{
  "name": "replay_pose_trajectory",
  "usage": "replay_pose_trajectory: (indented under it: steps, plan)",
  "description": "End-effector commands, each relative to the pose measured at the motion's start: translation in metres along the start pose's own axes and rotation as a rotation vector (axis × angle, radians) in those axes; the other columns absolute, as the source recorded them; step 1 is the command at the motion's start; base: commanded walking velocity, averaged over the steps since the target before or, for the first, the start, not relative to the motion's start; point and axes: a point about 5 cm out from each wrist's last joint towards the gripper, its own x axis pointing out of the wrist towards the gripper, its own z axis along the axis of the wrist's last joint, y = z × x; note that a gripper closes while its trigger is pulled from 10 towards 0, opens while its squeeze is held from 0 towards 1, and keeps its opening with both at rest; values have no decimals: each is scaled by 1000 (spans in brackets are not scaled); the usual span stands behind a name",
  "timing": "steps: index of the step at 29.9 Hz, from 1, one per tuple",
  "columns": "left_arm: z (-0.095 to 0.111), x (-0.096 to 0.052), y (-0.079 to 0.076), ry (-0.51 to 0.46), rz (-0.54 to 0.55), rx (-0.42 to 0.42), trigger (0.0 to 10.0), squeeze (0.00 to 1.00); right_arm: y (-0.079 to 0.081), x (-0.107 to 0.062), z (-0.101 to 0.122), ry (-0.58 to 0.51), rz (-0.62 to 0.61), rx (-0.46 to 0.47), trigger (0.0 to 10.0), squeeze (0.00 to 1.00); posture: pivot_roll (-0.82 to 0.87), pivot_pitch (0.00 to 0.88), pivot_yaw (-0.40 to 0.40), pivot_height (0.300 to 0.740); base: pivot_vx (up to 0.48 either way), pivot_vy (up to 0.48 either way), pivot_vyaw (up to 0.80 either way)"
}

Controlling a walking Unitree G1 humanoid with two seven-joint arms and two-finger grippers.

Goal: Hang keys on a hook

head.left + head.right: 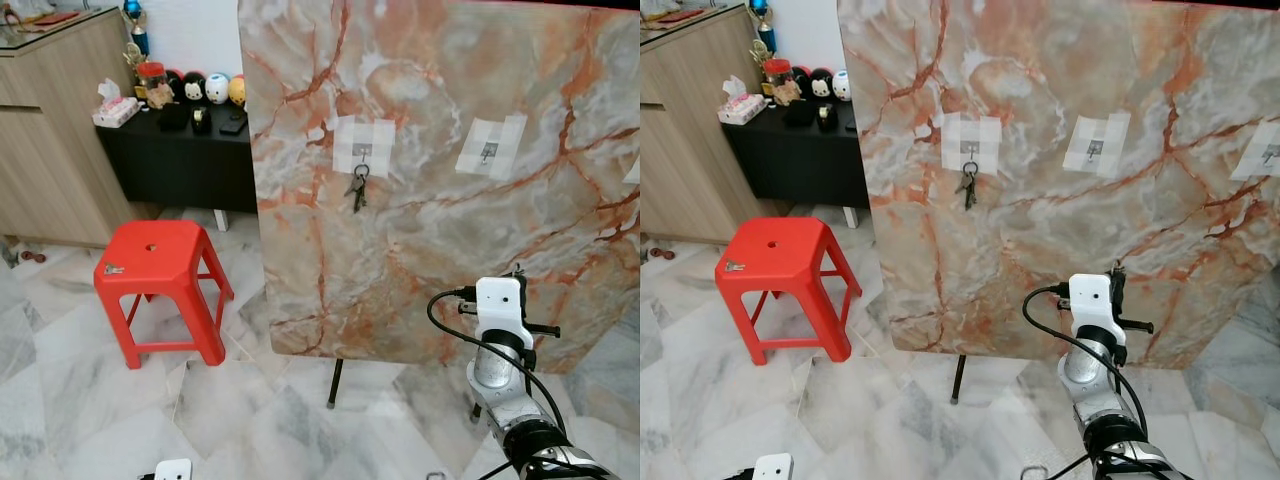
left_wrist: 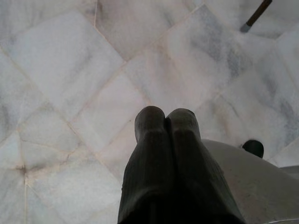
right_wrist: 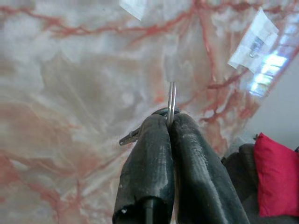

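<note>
Black fingers of the right pincer (image 3: 169,126) are pressed together on a thin metal key ring (image 3: 171,100), which stands edge-on out of the tips; a key (image 3: 131,136) pokes out sideways just behind them. Ahead of this pincer rises a marbled board (image 1: 420,220), close but apart from the ring. Up and away from the pincer, taped patches hold small hooks: one hook (image 1: 362,150) already carries a bunch of keys (image 1: 358,188), the next hook (image 1: 489,152) is bare. The left pincer (image 2: 166,122) hangs low over the marble floor (image 2: 70,70), its fingers fully closed with nothing between them. A red stool (image 1: 155,265) stands well off to the left.
</note>
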Motion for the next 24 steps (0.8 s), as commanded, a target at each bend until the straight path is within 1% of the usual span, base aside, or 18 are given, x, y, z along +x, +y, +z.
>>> replay_pose_trajectory:
  steps: [1, 11, 17, 24]
  plan:
    - [-2, -1, 0, 8, -2, 2, 10000, 0, 0, 3, 5, -10, -4, 10, 10000, 0, 134, 0, -66, 740, 337, 0, 0]
    - [-4, -1, -1, 12, -8, 3, 10000, 0, 2, 2, 7, -14, -6, 17, 10000, 0, 135, 0, -66, 740, 348, 0, 0]
    - [-5, -1, -2, 16, -13, -3, 10000, 0, 1, 1, 1, 29, -14, 35, 10000, 0, 137, 0, -66, 740, 332, 0, 0]
    - [-7, -2, -2, 27, -24, -6, 10000, 0, -1, 0, -1, 23, -35, 25, 10000, 0, 136, 0, -65, 740, 0, 0, 0]
